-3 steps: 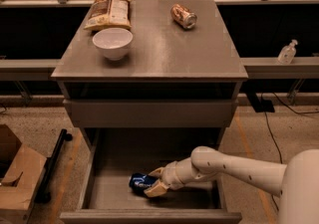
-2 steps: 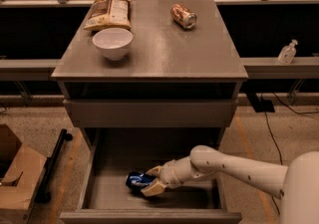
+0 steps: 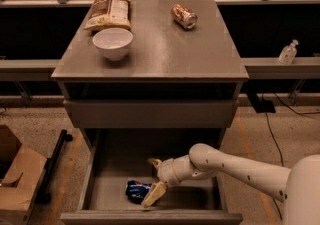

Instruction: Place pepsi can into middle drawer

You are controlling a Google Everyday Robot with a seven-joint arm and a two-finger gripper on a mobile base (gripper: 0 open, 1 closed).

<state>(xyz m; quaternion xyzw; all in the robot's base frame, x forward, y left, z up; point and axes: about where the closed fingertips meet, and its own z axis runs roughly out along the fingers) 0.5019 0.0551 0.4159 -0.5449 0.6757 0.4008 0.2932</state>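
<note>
Grey cabinet (image 3: 150, 64) dead centre, speckled floor all round, and your action is down low at the near edge. You've got the middle drawer (image 3: 110, 216) pulled open, and the pepsi can (image 3: 135, 191) lies on its side on the drawer floor, left of centre, close to the front lip. Your gripper (image 3: 154, 179) sits inside the drawer just to the right of the can, claw spread wide and clamping nothing; the lower finger looks to be touching the can or right against it.

Watch that lower finger. If you pull out along the floor, it could drag or nudge the can, and a can on its side rolls easily. Lift steeply and your arm should clear the upper drawer front (image 3: 150, 114) set back behind it.

Up on the cabinet top you have a white bowl (image 3: 113, 43), a chip bag (image 3: 109, 13) behind it, and a copper-brown can (image 3: 184, 16) on its side at far right. A cardboard box (image 3: 15, 179) sits on the floor to the left, with a small clear bottle (image 3: 288, 52) on the ledge to the right.
</note>
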